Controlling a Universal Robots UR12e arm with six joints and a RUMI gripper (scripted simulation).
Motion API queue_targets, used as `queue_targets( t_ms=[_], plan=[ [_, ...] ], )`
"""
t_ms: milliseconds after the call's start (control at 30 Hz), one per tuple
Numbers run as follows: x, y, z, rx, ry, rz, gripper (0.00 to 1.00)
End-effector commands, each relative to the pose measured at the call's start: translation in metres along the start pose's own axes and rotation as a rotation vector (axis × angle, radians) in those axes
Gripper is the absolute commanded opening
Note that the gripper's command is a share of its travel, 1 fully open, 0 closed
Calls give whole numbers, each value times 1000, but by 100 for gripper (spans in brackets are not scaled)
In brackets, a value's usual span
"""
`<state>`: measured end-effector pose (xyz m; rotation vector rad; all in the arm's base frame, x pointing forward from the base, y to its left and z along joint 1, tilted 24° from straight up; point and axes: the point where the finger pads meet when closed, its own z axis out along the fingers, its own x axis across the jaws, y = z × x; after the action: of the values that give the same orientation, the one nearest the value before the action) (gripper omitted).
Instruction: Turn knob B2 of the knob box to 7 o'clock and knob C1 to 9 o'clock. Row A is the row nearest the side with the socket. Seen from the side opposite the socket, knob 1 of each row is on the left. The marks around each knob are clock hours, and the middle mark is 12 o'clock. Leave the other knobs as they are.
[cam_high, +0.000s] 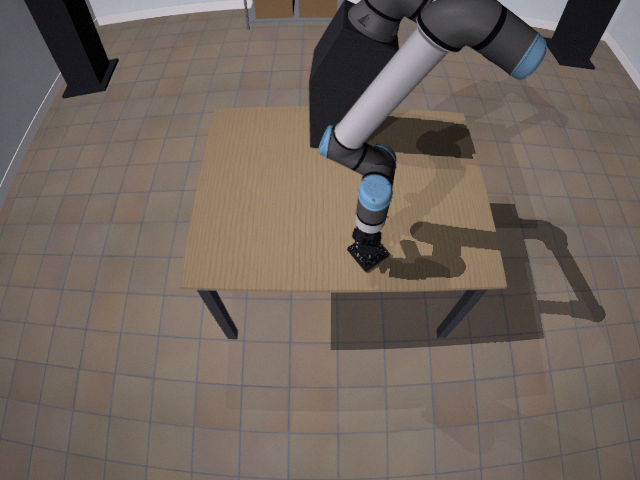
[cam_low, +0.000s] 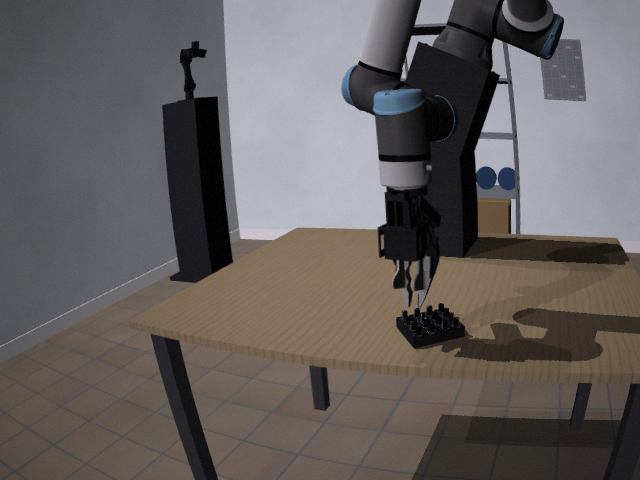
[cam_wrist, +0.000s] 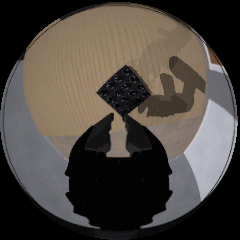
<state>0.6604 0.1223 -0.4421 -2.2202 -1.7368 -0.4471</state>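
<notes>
The black knob box (cam_high: 367, 258) (cam_low: 439, 337) (cam_wrist: 123, 91) lies on the table, turned so that a corner faces the front edge. Several short black knobs stand up from its top in rows. My gripper (cam_low: 415, 304) (cam_wrist: 117, 113) points down with a narrow gap between its fingertips. It is slightly open and empty. Its tips are just above the knobs at the back left of the box in the exterior view, and touch none that I can see. The socket, the row letters, the hour marks and the knob pointers are too small and dark to read.
The wooden table (cam_high: 258, 206) (cam_low: 310, 289) carries the box near its front edge. The arm's dark pedestal (cam_high: 336, 87) (cam_low: 462, 206) stands at the back. The arm's shadow (cam_high: 429, 266) (cam_low: 532, 348) (cam_wrist: 172, 102) falls beside the box.
</notes>
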Motion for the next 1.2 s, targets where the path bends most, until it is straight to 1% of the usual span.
queue_targets(
  t_ms=[0,133,167,300,433,500,900,1000,1067,1167],
  plan=[
    [-2,-2,1,4,-1,2,11],
    [-2,-2,1,4,-1,2,11],
    [-1,-2,1,3,-1,2,100],
    [-2,-2,-5,3,-1,3,100],
    [-2,-2,-21,3,-1,3,100],
    [-2,-2,-21,3,-1,3,100],
    [-2,-2,-99,3,-1,3,100],
    [-2,-2,-111,3,-1,3,100],
    [-2,-2,-111,3,-1,3,100],
    [-2,-2,-117,3,-1,3,100]
  ],
)
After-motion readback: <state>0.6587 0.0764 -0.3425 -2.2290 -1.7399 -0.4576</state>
